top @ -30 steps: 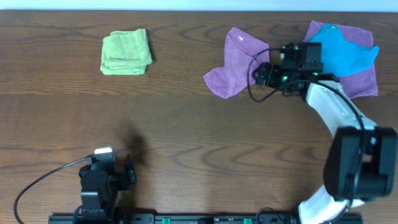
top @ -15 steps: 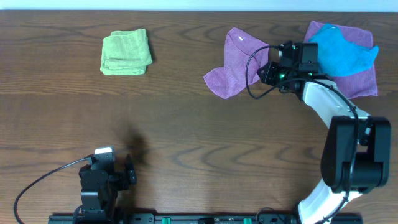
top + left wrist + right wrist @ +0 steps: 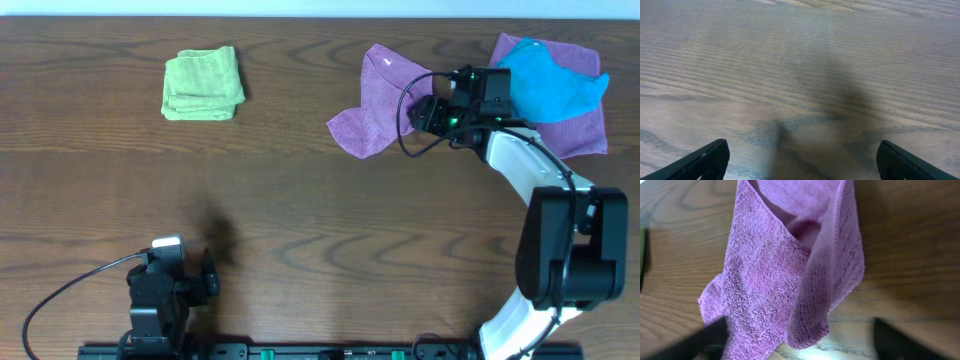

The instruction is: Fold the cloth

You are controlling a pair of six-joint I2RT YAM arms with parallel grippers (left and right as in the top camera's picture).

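Right hand (image 3: 422, 114) has edged closer to the cloth (image 3: 378, 105) — jaws wide apart, gripping nothing.

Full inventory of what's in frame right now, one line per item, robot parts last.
mauve cloth: 1, mauve-purple, far side right of centre, rumpled
second mauve cloth: 1, mauve-purple, far right, under the blue cloth
blue cloth: 1, bright blue, lying on the second mauve cloth
green cloth: 1, lime green, far left, folded
table: 1, dark wood grain, under everything
left end effector: 1, black, near left, open over bare wood
right end effector: 1, black, open, at the mauve cloth
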